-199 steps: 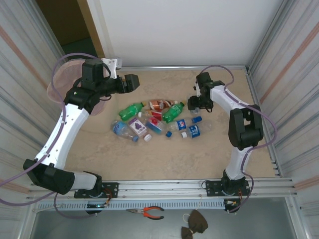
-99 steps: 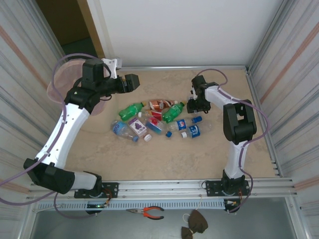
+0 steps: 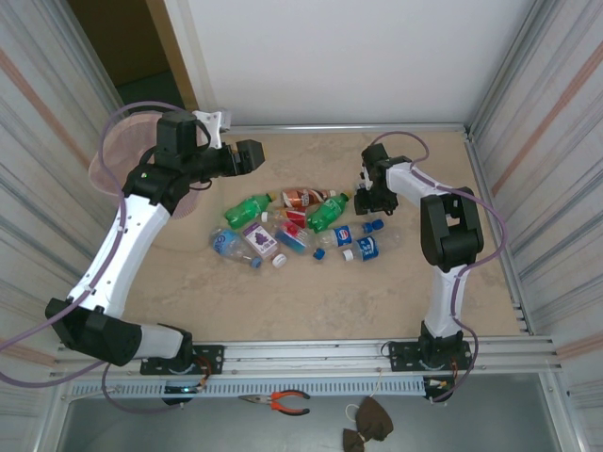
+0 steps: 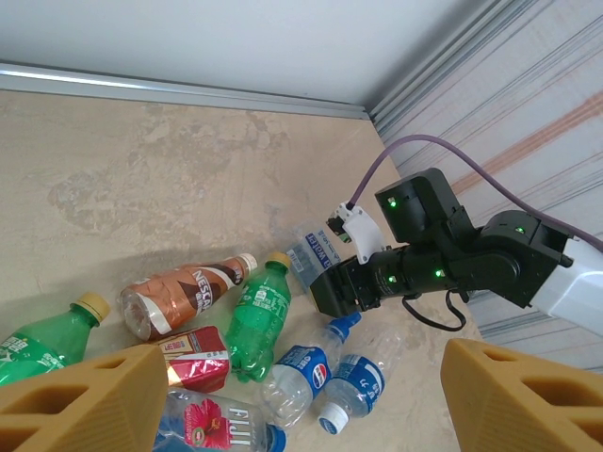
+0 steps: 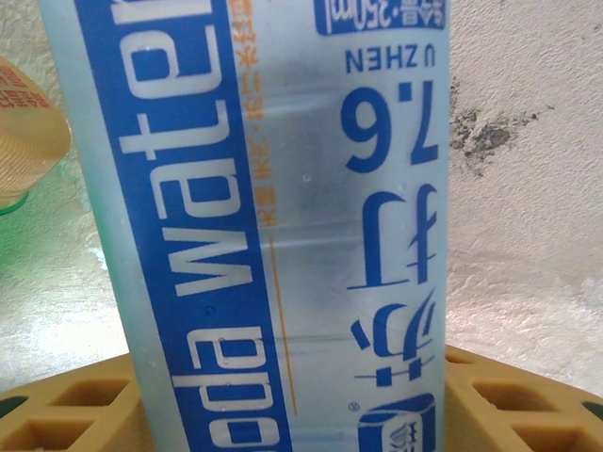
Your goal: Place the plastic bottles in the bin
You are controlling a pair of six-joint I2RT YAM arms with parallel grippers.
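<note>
Several plastic bottles lie in a cluster mid-table: a green one (image 3: 248, 206), a brown Nescafe one (image 3: 301, 197), another green one (image 3: 327, 212), a Pepsi one (image 3: 344, 234) and a purple-labelled one (image 3: 259, 240). My right gripper (image 3: 368, 201) is down at the cluster's right end. Its tan fingers (image 5: 528, 405) press both sides of a clear soda water bottle (image 5: 283, 207) with a blue label. My left gripper (image 3: 247, 155) hovers open above the cluster's far left, its fingers (image 4: 85, 400) wide apart with nothing between them. The bin (image 3: 105, 160) with its pink bag stands at the far left, partly behind my left arm.
Striped curtains close in the table on the left and right, and a white wall stands at the back. Bare table lies in front of the cluster and at the far right. Pliers (image 3: 283, 403) lie below the front rail.
My right gripper has come down and slightly left onto the soda water bottle, and its jaws have narrowed around it. The left arm has stayed still.
</note>
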